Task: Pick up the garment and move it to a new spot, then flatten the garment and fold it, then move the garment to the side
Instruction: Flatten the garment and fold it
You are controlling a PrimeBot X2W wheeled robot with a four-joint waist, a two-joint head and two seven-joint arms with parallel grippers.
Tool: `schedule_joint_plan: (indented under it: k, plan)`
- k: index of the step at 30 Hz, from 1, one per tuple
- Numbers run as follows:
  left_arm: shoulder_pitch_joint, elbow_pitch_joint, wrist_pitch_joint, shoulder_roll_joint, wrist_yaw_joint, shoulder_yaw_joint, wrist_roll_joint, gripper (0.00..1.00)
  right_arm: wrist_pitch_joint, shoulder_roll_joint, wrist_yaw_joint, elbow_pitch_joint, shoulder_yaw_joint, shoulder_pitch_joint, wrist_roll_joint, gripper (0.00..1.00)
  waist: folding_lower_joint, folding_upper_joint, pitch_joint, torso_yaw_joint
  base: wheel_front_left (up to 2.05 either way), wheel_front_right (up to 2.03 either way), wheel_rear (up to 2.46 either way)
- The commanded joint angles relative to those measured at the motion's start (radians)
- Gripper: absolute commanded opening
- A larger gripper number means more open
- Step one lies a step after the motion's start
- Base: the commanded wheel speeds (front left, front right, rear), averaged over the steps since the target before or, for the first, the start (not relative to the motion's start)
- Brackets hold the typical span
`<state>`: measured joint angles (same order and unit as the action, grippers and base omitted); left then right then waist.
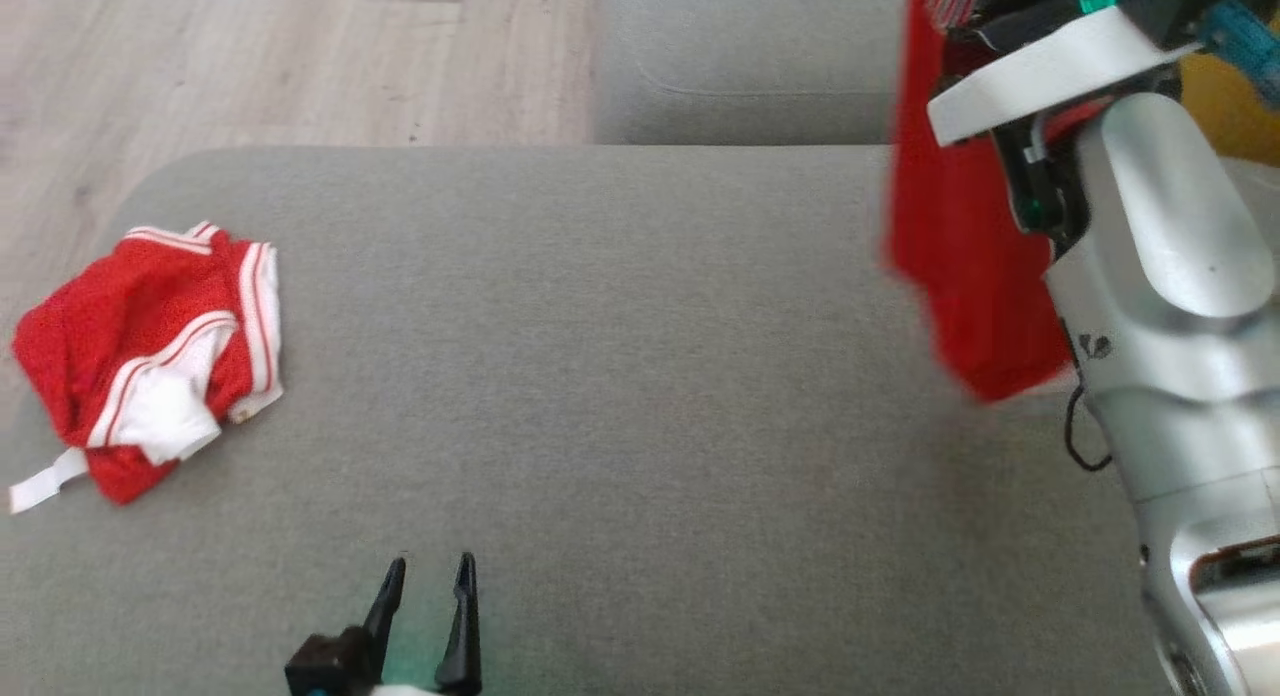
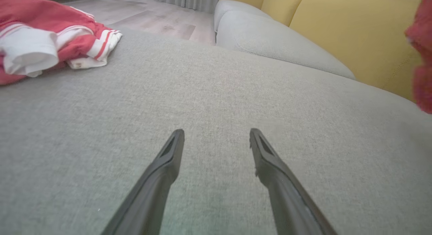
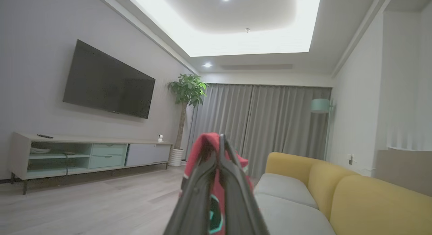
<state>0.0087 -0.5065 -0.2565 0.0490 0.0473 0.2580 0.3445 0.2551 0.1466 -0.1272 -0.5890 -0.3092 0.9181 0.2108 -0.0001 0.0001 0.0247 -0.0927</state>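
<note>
The right gripper (image 3: 221, 137) has its jaws pressed together on a fold of the red jersey (image 3: 206, 147), pinching the cloth between the two dark fingers. In the head view the jersey (image 1: 960, 256) hangs down from the top right corner, to the left of the silver right arm (image 1: 1170, 236), with its lower hem above the right edge of the grey sofa cushion (image 1: 600, 356) (whether the hem touches the fabric, I cannot tell). There is pale lettering near the jersey's top, too cut off to read.

The left gripper (image 1: 433, 566) sits low at the near edge of the cushion, jaws spread and holding nothing. The left wrist view shows the same gripper (image 2: 216, 132) with bare grey weave between its fingers, and the jersey (image 2: 422, 59) as a red blur at the right edge.

A crumpled pair of red shorts (image 1: 150, 356) with white stripes and a white lining lies at the cushion's left end, well apart from both grippers; it is also at the upper left of the left wrist view (image 2: 40, 32).

Beyond the cushion are a second grey seat (image 2: 270, 39), a yellow backrest (image 2: 354, 32) and a pale wooden floor (image 1: 250, 56). The right wrist view looks across the room at a wall-mounted television (image 3: 108, 81), a potted plant (image 3: 187, 89) and grey curtains (image 3: 270, 120).
</note>
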Motion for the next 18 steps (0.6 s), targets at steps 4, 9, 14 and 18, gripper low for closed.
schedule_joint_plan:
  k: [4, 9, 14, 18]
  plan:
    - [0.011, 0.023, -0.005, 0.001, 0.001, -0.039, -0.011, 1.0, -0.014, -0.015, -0.003, -0.005, 0.005, 0.044, 0.009, 0.0, 0.0001, -0.0001, 0.009, -0.025, 0.0, 0.0, 0.0]
    - [0.035, 0.03, -0.005, 0.001, 0.003, -0.059, -0.019, 1.0, -0.016, -0.01, -0.003, -0.007, 0.04, 0.04, 0.017, 0.0, 0.0001, -0.0001, 0.013, -0.006, 0.0, 0.0, 0.0]
    - [0.019, 0.036, -0.005, 0.001, 0.005, -0.062, -0.023, 1.0, -0.042, -0.008, -0.003, 0.011, 0.05, 0.019, 0.023, 0.0, 0.0001, -0.0001, 0.005, 0.019, 0.0, 0.0, 0.0]
    - [-0.004, 0.042, -0.005, 0.001, 0.004, -0.048, -0.012, 1.0, -0.067, 0.038, -0.003, -0.048, 0.067, -0.087, -0.007, 0.0, 0.0001, -0.0001, -0.01, 0.026, 0.0, 0.0, 0.0]
